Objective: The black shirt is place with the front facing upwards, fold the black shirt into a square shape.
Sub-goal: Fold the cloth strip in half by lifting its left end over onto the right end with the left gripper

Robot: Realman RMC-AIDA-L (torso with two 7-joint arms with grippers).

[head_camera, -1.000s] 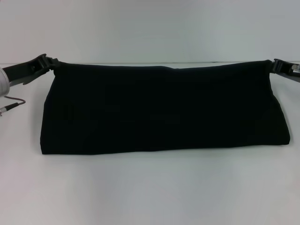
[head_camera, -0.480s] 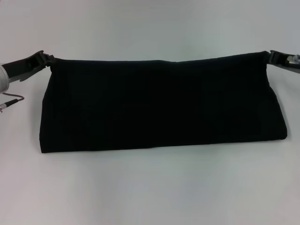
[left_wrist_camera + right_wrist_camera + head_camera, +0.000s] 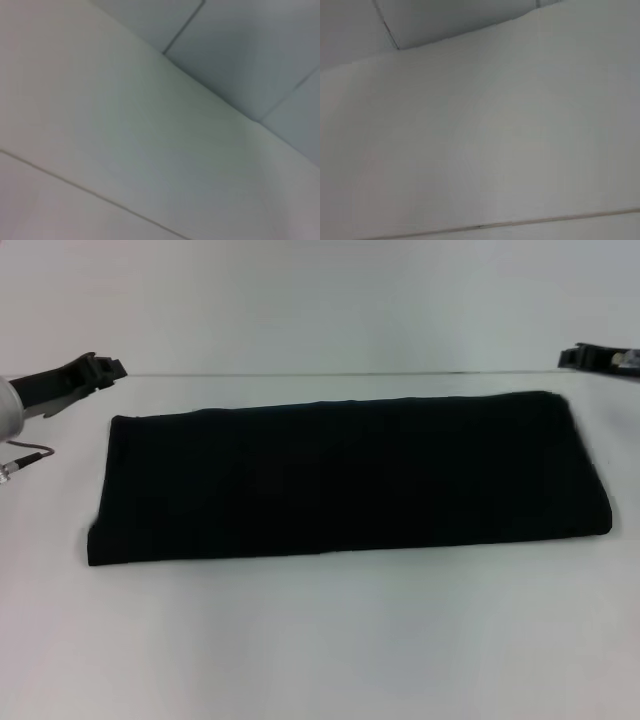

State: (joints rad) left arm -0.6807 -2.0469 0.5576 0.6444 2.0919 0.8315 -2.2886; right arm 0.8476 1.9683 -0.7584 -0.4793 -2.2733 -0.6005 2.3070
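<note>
- Black shirt (image 3: 345, 478), plain black cotton, lies folded into a long flat band on the white tabletop (image 3: 320, 640); no print or neck label visible.
- Long axis runs side to side across the head view, left end to right end; short axis runs near to far.
- Left end of the band sits slightly nearer the camera and lower in frame; right end reaches a bit farther back, so the far edge slants gently upward toward the right.
- Near edge looks like a rounded fold, thicker at the right corner.
- Left gripper (image 3: 103, 369), black, hangs above the table just beyond the shirt's far left corner, clear of the cloth, nothing between its fingers; whether they are parted or together, cannot tell.
- Right gripper (image 3: 572, 356), black, mostly cut by the frame edge, sits above and beyond the far right corner, apart from the cloth, holding nothing; finger state cannot be told.
- Both wrist views show only pale blank surfaces with seam lines, no shirt.
</note>
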